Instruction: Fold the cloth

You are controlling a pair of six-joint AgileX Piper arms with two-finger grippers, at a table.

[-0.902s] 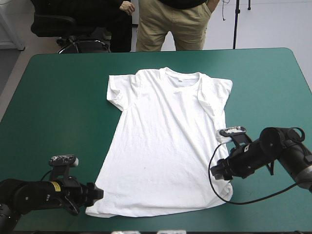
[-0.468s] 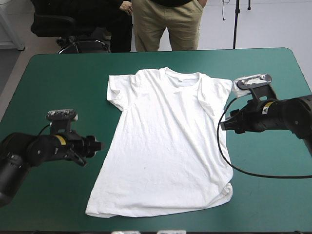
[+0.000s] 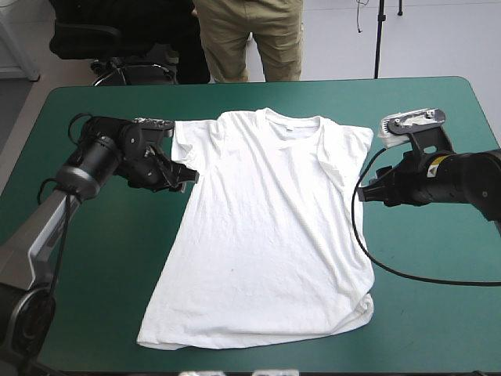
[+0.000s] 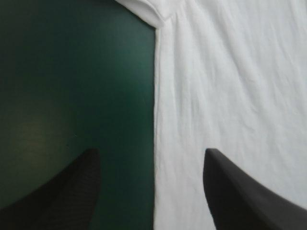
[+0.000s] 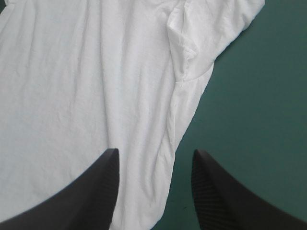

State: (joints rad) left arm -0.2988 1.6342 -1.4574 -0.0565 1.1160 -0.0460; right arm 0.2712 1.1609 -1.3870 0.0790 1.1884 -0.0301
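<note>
The white T-shirt (image 3: 270,227) lies spread flat on the teal-green cover, collar toward the far edge, hem near the front. My left gripper (image 3: 188,177) hovers at the shirt's left side just below the left sleeve, open; in the left wrist view its black fingers (image 4: 230,191) straddle the T-shirt's side edge (image 4: 156,143), one over cloth and one over the cover. My right gripper (image 3: 362,196) is open at the shirt's right side below the right sleeve. In the right wrist view the T-shirt (image 5: 96,86) fills the area ahead, its side edge between the gripper (image 5: 154,165) fingers.
Bare teal-green cover (image 3: 102,258) surrounds the shirt on the left, right and front. The shirt's lower right corner (image 3: 362,307) is slightly bunched.
My left gripper has travelled from the shirt's lower left corner up along its side to the left sleeve. My right gripper rose from the lower right side to below the right sleeve.
</note>
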